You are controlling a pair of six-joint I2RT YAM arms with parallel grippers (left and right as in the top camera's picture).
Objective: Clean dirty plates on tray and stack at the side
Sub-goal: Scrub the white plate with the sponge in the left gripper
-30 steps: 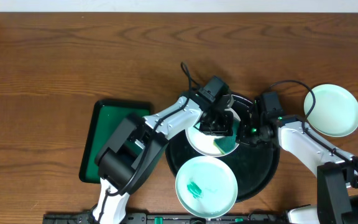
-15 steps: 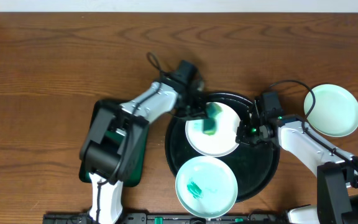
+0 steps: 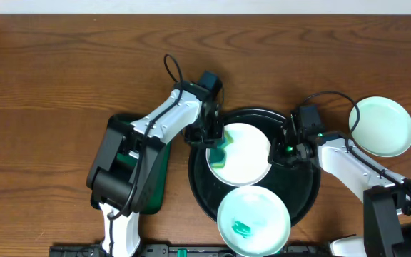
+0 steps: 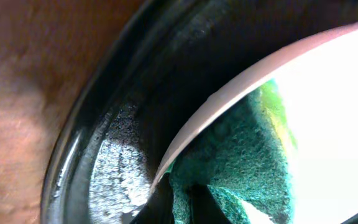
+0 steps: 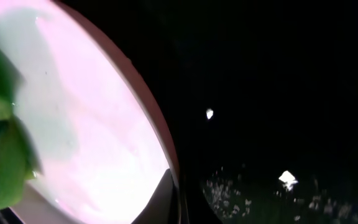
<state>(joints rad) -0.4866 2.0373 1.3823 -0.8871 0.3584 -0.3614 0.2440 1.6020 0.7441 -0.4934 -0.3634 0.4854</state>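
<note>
Green sponge (image 3: 220, 154) clamped in left gripper (image 3: 214, 143), pressed on left edge of white plate (image 3: 247, 153) in black tray (image 3: 304, 191). Plate's right rim pinched by closed right gripper (image 3: 282, 150).

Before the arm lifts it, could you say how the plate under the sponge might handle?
Probably stiff: the plate shows no bending under the sponge. Likely slippery and apt to slide, since the tray looks glossy and wet.

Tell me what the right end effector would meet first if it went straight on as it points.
The upper white plate: its rim is at the tips of the right end effector; contact unclear.
</note>
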